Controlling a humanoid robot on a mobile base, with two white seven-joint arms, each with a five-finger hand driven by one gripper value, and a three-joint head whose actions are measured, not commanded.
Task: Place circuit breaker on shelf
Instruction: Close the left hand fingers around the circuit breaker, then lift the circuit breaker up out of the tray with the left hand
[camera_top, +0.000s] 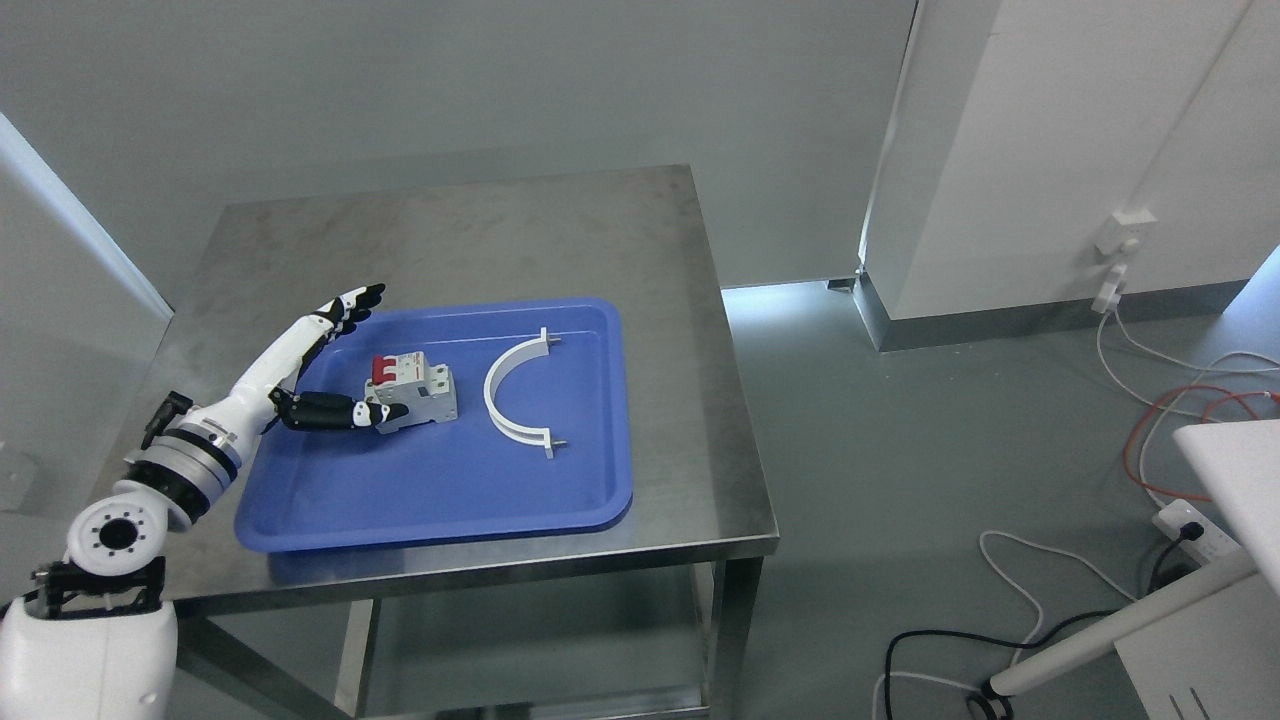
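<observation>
A white circuit breaker with red switches lies in the blue tray on the steel table. My left hand reaches in from the lower left and hovers at the breaker's left side. Its fingers are spread, pointing up and away beyond the breaker, while the thumb touches or nearly touches the breaker's near left corner. The hand is open and holds nothing. The right arm does not show.
A white curved clamp piece lies in the tray right of the breaker. A lower shelf shows under the table top. Cables and a power strip lie on the floor at right, near a white stand.
</observation>
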